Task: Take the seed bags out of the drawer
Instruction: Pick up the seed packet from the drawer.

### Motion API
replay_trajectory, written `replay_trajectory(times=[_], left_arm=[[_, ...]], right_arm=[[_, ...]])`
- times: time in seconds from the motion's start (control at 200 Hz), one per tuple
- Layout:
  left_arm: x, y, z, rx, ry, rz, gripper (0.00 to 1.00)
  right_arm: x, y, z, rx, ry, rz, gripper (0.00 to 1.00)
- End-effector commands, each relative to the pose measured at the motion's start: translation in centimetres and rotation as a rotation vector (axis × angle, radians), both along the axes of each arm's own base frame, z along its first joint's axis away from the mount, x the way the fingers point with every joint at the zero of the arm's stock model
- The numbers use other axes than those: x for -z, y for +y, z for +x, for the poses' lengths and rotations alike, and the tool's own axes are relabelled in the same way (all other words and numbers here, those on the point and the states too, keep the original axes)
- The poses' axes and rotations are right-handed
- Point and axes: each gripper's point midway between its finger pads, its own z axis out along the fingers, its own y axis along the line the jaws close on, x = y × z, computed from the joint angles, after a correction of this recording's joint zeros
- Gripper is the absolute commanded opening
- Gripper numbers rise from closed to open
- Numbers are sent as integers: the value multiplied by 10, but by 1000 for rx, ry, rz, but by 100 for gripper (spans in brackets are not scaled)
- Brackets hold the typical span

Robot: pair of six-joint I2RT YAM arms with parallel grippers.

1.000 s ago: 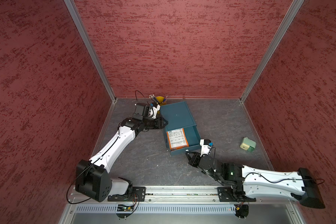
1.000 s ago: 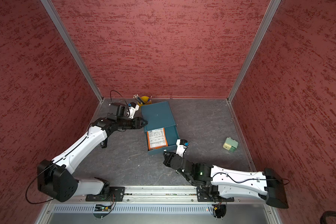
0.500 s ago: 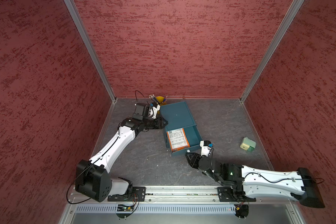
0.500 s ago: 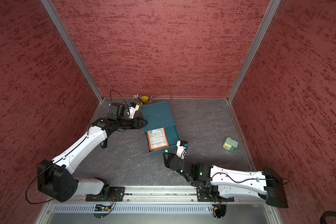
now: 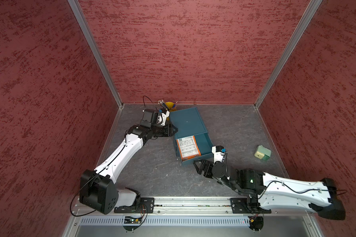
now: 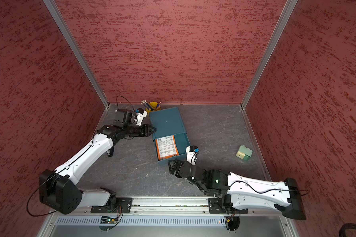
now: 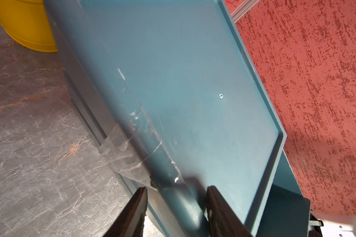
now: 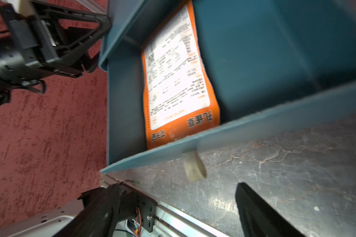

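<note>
A teal box point(image 5: 186, 123) lies on the grey table with its drawer point(image 5: 204, 145) pulled out toward the front. An orange seed bag point(image 5: 187, 147) point(image 6: 166, 148) point(image 8: 179, 82) with a white printed panel lies flat in the drawer's left half. No other seed bag shows. My left gripper point(image 5: 174, 130) point(image 6: 154, 129) point(image 7: 176, 197) is shut on the box's left rim. My right gripper point(image 5: 198, 167) point(image 6: 173, 167) point(image 8: 177, 185) stands open just in front of the drawer's front wall. The wall's beige loop tab point(image 8: 194, 166) hangs free of its fingers.
A yellow cup point(image 5: 169, 106) point(image 7: 25, 22) of pencils stands behind the box at the back wall. A pale green block point(image 5: 262, 152) sits at the right. Red walls close three sides, and a metal rail point(image 5: 193, 202) runs along the front.
My right gripper's jaws went from shut to wide open, letting go of the drawer's tab. The drawer and the bag have come slightly further out to the front; the left arm has stayed put.
</note>
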Motion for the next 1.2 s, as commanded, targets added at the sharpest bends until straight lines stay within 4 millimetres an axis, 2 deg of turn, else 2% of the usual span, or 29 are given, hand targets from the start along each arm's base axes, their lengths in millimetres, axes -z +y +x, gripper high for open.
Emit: replay_trajectory(times=[0.0,0.14,0.301,0.421,0.496,0.651,0.751,0.771,0.877,1.192], left_arm=[[20,12,-10,-14,42,75,50],[21,11,-11,-8,42,72,50],[22,9,-13,7,46,72,50],[22,8,-14,15,44,73,50],[22,8,-15,18,46,73,50],[22,7,-17,21,46,71,50],[23,7,-18,21,47,71,50],[24,7,-18,23,50,70,50],[24,5,-19,27,52,68,50],[24,3,-16,34,53,69,49]], right_arm=[[-25,-17,-9,-81,-22,-128,98],[-52,-24,-2,-155,-14,-191,99],[-78,-27,19,-254,-2,-266,99],[-81,-23,35,-333,35,-329,99],[-76,-18,46,-371,62,-358,99],[-53,-3,69,-417,115,-416,98],[-47,4,82,-422,114,-419,94],[-37,7,87,-423,133,-437,92],[-25,7,99,-407,147,-445,89],[6,15,113,-401,192,-417,78]])
